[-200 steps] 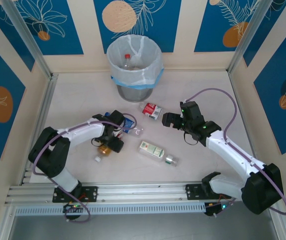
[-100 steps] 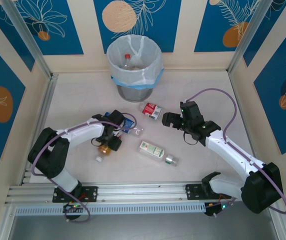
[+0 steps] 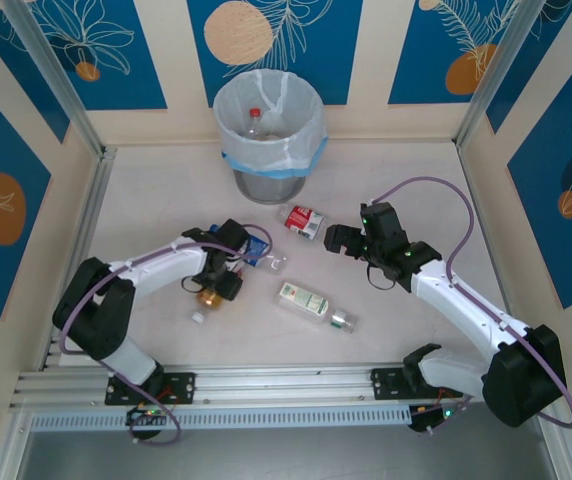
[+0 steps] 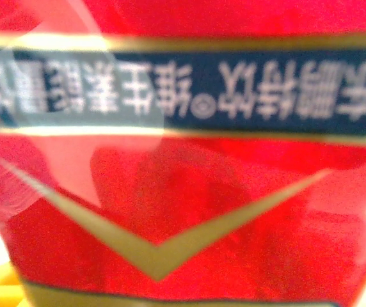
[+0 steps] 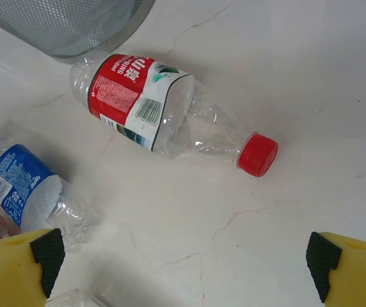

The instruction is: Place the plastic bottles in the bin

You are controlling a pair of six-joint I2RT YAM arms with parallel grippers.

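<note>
The overhead camera looks down from behind the bases. The left wrist camera sits tight against a red label [image 4: 183, 211]. The right wrist's shares the red-capped bottle [image 5: 151, 105] beyond its jaws.

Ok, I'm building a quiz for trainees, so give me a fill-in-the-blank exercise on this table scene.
1. The red-labelled bottle lying in front of the right gripper has a ___ cap.
2. The right gripper's jaws stand ___.
3. The bag lining the bin has a light ___ band.
4. The green-and-white bottle lies on its ___.
Missing words: red; open; blue; side.
</note>
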